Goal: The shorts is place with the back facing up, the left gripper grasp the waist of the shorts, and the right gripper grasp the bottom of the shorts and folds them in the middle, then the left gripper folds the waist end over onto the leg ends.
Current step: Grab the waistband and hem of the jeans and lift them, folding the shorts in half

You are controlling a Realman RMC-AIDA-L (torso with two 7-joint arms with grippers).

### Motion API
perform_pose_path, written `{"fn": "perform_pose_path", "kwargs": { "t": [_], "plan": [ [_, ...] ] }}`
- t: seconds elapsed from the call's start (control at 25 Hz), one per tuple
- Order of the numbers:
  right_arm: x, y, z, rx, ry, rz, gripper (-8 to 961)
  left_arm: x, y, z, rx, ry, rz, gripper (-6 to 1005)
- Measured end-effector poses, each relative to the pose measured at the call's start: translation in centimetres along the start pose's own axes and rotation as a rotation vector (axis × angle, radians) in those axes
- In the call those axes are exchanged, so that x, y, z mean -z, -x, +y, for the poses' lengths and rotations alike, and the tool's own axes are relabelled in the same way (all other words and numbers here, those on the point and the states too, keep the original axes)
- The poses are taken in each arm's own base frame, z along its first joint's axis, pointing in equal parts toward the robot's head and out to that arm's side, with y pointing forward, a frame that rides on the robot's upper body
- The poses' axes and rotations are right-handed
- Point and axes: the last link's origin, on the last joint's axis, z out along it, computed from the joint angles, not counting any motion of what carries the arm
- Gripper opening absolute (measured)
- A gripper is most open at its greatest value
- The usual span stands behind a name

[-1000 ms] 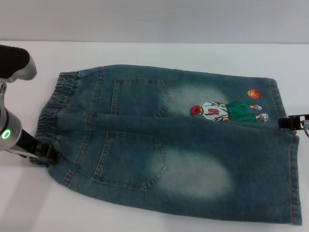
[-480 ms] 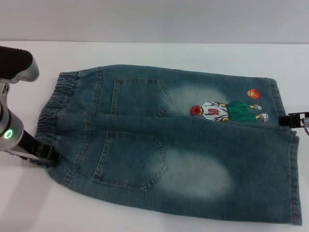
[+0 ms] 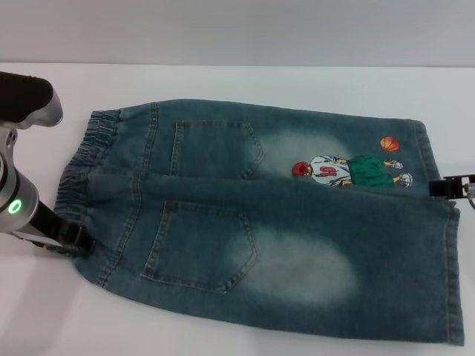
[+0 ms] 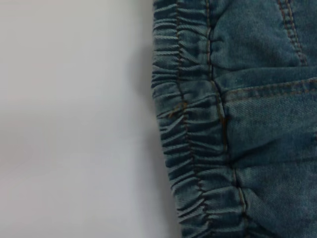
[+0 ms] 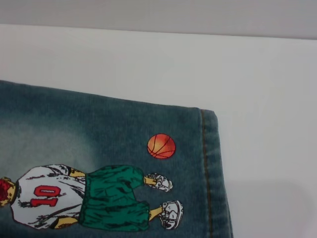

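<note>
From my head camera I see the long blue faded-wash denim shorts (image 3: 267, 222) lying flat on the white table (image 3: 223, 81), back up, both patch pockets showing. The puckered elastic waist (image 3: 85, 159) is at my left, and the straight stitched leg hems (image 3: 445, 245) are at my right. The far leg carries the small cartoon basketball-player print (image 3: 349, 170) with its orange ball. My left gripper (image 3: 70, 237), a black claw on a silver-white arm with a green light, sits at the near corner of the waist. My right gripper (image 3: 449, 185), black, hovers above the hem edge beside the print.
</note>
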Motion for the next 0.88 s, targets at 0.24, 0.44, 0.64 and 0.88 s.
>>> {"fn": "perform_pose_path", "kwargs": {
  "t": [0.24,0.44,0.64,0.88],
  "plan": [
    [-0.03,-0.15,-0.09,-0.002,-0.002,0.004,658,-0.03,0.06,0.18,-0.004,0.003,-0.004,723],
    [0.02,-0.18,-0.12,-0.003,-0.002,0.004,658,0.04,0.01,0.28,-0.005,0.003,-0.003,720],
    [0.01,-0.20,-0.13,-0.003,-0.002,0.004,658,0.35,-0.22,0.39,-0.005,0.004,0.016,718],
    [0.03,-0.23,-0.15,-0.003,-0.003,0.005,658,0.59,-0.38,0.42,-0.001,0.006,0.041,614]
  ]
}}
